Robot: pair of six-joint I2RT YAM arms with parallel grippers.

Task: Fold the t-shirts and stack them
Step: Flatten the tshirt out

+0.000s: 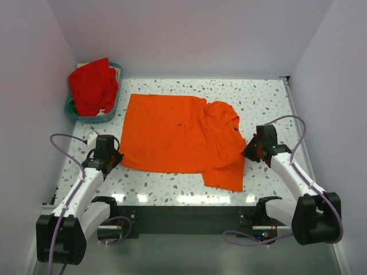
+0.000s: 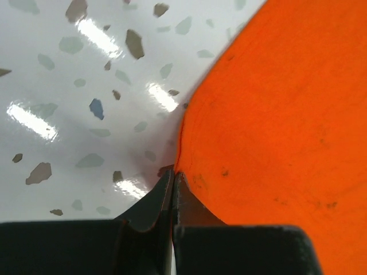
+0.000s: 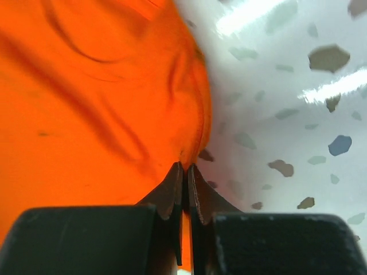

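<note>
Pretty early in the job, I'd say. The orange t-shirt (image 1: 178,134) is lying spread out in the middle of the bench (image 1: 264,103). Its left half is flat, but the right side is rumpled, with what looks like a bit of fabric flopped over near the sleeve. I can't see any proper fold in it yet, and there's no finished stack anywhere in view.

The left end effector (image 1: 116,157) is down at the shirt's left edge. In the left wrist view its fingers are pressed together right on the hem, so it's pinching the cloth. The right end effector (image 1: 246,153) is at the shirt's right edge doing the same thing. From its wrist camera, the fingertips (image 3: 176,177) are closed with orange fabric caught between them.

Over in the back left corner there's a teal basket (image 1: 112,109) piled with red clothes (image 1: 92,86), plus a hint of something green and something pale tucked under them. I can't tell how many pieces that is.

My read is that both arms are gripping opposite edges to get the first fold going. So this shirt needs all its folds, then everything in the basket needs folding and stacking too.
</note>
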